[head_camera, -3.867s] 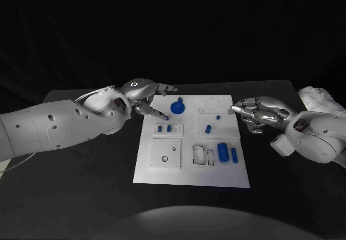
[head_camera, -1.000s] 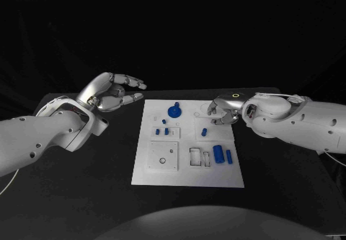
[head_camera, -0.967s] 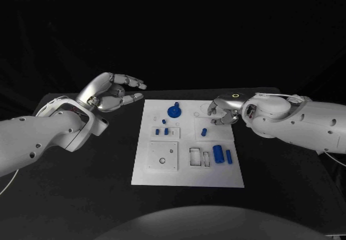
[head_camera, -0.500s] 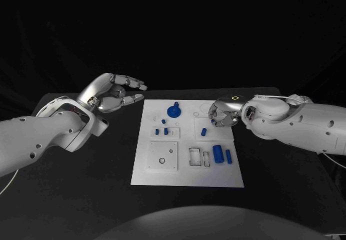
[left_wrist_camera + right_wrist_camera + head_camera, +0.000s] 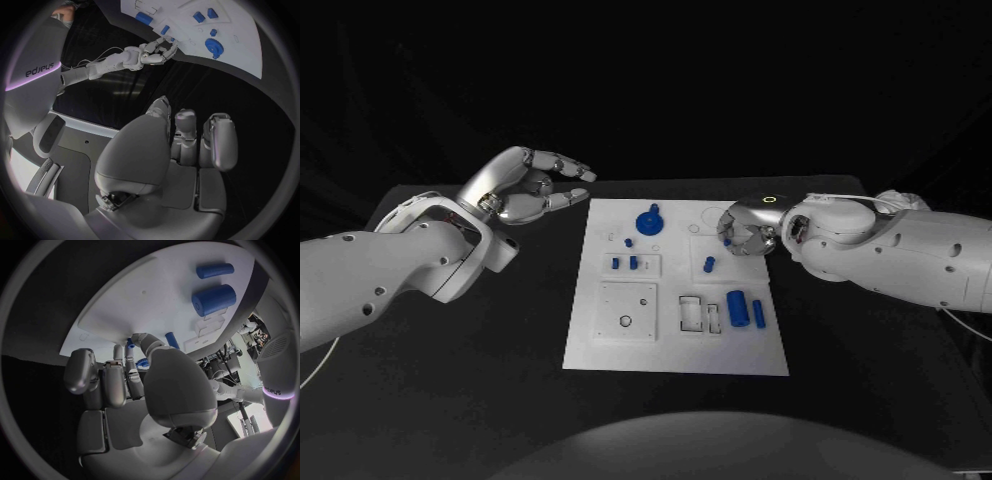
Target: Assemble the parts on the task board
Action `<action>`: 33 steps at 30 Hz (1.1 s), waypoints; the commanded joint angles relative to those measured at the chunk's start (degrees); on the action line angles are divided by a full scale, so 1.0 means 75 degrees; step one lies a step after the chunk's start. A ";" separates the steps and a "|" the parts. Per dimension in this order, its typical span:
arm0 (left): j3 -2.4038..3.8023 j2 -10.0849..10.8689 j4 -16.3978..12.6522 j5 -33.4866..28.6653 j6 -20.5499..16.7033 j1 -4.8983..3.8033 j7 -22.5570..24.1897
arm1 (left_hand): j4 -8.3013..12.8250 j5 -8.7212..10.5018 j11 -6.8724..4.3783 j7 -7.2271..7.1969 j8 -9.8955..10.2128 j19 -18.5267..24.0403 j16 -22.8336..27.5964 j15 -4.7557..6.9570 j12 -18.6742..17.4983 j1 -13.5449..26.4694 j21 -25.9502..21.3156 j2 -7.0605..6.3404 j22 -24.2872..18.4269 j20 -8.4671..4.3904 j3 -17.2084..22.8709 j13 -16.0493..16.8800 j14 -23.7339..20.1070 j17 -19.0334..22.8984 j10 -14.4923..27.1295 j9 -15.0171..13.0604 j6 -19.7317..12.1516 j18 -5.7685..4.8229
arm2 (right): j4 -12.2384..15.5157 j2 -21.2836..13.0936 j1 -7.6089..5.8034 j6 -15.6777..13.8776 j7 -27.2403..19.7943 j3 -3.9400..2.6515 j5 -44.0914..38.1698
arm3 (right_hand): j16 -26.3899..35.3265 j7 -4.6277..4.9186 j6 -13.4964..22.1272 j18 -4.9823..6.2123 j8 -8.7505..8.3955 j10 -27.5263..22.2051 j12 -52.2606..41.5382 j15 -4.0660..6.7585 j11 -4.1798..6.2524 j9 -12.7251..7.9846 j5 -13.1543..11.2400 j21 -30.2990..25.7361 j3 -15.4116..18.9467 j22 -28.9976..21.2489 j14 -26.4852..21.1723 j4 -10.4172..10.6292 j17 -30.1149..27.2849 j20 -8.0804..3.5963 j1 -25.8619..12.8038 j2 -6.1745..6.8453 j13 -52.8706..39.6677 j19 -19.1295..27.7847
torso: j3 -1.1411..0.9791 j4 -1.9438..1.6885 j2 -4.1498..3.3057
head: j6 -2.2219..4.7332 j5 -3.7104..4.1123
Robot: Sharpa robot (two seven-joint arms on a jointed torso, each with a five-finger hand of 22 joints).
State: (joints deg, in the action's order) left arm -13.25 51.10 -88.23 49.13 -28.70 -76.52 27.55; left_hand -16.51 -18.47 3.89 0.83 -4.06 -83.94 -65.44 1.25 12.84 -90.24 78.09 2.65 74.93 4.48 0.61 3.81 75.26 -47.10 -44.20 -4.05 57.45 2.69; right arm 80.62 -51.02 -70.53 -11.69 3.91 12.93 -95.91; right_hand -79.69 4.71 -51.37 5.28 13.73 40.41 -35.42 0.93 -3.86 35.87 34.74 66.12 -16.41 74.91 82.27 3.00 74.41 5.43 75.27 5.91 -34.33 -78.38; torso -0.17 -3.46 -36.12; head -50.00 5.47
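Lying lengthwise near-to-far on the black tabletop point(image 5: 473, 380), the white task board point(image 5: 678, 350) carries blue parts.

Two blue cylinders point(image 5: 736, 305) lie side by side near the board's right edge, long axes running near-to-far; a round blue knob part point(image 5: 649, 219) stands at the far end. The right hand point(image 5: 746, 228) hangs over the board's far right corner, fingers curled downward close together; whether they touch or hold anything cannot be told. The left hand point(image 5: 528, 188) is raised left of the board's far corner, well apart from it, fingers loosely spread and empty.
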 commanded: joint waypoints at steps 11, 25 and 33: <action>0.0002 -0.0045 0.0044 0.0081 0.0158 0.0000 -0.0101 | -0.0019 0.0093 -0.0038 0.0139 0.0005 -0.0054 0.0018 0.0033 0.0110 -0.0259 -0.0039 -0.0001 0.1527 0.0051 0.0287 0.0001 -0.0087 0.0069 -0.0255 0.0001 0.0204 0.0011 | -0.0106 0.0082 0.0070 -0.0053 -0.0262 0.0003 0.0190 | 0.0123 0.0130 -0.0057 -0.0030 0.0210 0.0537 -0.0225 0.0108 0.0092 0.0494 -0.0029 -0.0022 -0.0366 0.1137 -0.0082 -0.0305 -0.0165 -0.0107 0.0224 -0.0094 -0.0102 0.0042 | 0.0018 0.0006 -0.0003 | 0.0000 -0.0002; 0.0000 -0.0048 0.0098 0.0090 0.0174 0.0007 -0.0161 | -0.0025 0.0078 -0.0061 0.0208 -0.0002 -0.0048 0.0023 0.0048 0.0132 -0.0298 -0.0050 -0.0001 0.1524 0.0039 0.0388 0.0005 -0.0101 0.0102 -0.0342 -0.0002 0.0253 0.0013 | -0.0157 0.0117 0.0080 -0.0354 -0.0359 0.0001 0.0430 | 0.0129 0.0164 -0.0199 -0.0046 0.0365 0.0830 -0.0263 0.0136 0.0130 0.0801 -0.0110 0.0063 -0.0464 0.1154 -0.0058 -0.0424 -0.0182 -0.0140 0.0214 -0.0159 -0.0108 0.0005 | 0.0030 0.0013 0.0016 | 0.0000 -0.0052; -0.0001 -0.0063 0.0146 0.0092 0.0218 0.0017 -0.0232 | -0.0027 0.0073 -0.0056 0.0223 0.0001 -0.0032 0.0042 0.0049 0.0138 -0.0302 -0.0084 -0.0001 0.1514 0.0036 0.0411 0.0007 -0.0117 0.0139 -0.0366 -0.0001 0.0255 0.0021 | -0.0022 0.0048 0.0049 -0.0579 -0.0396 -0.0012 0.0523 | 0.0113 0.0165 -0.0222 -0.0054 0.0395 0.0871 -0.0256 0.0135 0.0129 0.0847 -0.0123 0.0103 -0.0459 0.1164 -0.0035 -0.0426 -0.0165 -0.0142 0.0180 -0.0150 -0.0101 -0.0018 | 0.0035 0.0019 0.0012 | 0.0000 -0.0078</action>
State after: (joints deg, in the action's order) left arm -13.29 50.78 -87.11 49.69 -27.91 -76.41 26.12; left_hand -16.69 -18.07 3.57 2.45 -4.06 -83.94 -65.44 1.64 13.50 -91.81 77.76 2.71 74.92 4.48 3.32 3.82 74.86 -46.09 -46.49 -4.06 59.07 2.69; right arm 80.01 -50.72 -70.01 -14.31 1.94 12.95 -92.51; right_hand -79.03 5.92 -52.63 5.28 16.40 46.49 -37.21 1.67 -2.97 42.18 34.01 66.69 -19.71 74.94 81.98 0.00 73.14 4.69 76.71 4.93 -35.18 -78.49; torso 0.04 -3.33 -36.03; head -49.99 4.91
